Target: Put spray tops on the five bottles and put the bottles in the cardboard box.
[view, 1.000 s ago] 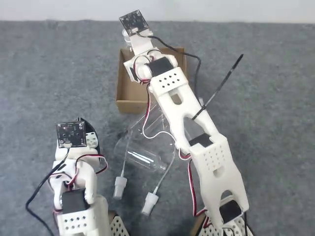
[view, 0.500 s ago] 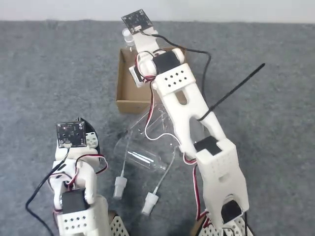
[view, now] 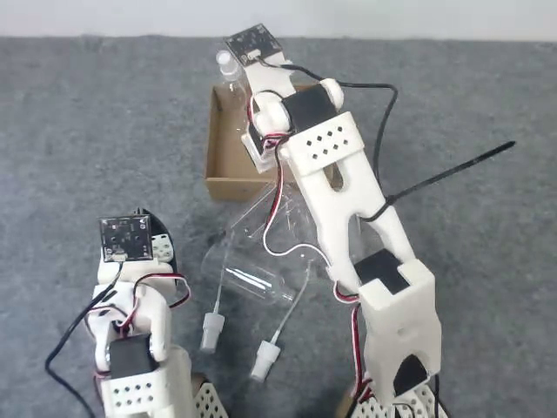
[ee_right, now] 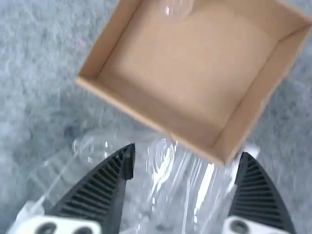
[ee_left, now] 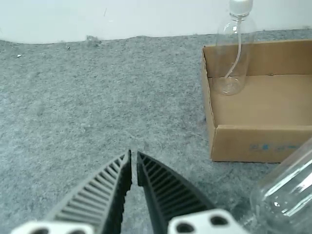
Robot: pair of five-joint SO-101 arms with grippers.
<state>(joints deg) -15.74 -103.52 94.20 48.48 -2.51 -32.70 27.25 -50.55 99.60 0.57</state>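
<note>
The cardboard box (view: 224,165) sits at the far middle of the grey carpet. One clear bottle with a white spray top (view: 228,65) stands upright in its far left corner, also seen as the bottle (ee_left: 234,53) in the box (ee_left: 258,112). The right arm (view: 322,148) stretches over the box. My right gripper (ee_right: 183,165) is open and holds nothing, hovering above the box's near wall (ee_right: 146,112) and the uncapped bottles (ee_right: 161,161) lying in front of it. Two loose spray tops (view: 212,331) (view: 265,359) lie by those bottles (view: 252,274). My left gripper (ee_left: 134,157) is shut and empty, low over the carpet.
The left arm (view: 130,331) stays folded at the near left. A black cable tie (view: 452,172) sticks out from the right arm. A lying bottle (ee_left: 287,190) is close beside the left gripper. A white wall (ee_left: 122,17) bounds the carpet behind the box.
The right arm's wrist and forearm have swung slightly to the right, leaving the capped bottle in the box corner more exposed. The left arm has not moved.
</note>
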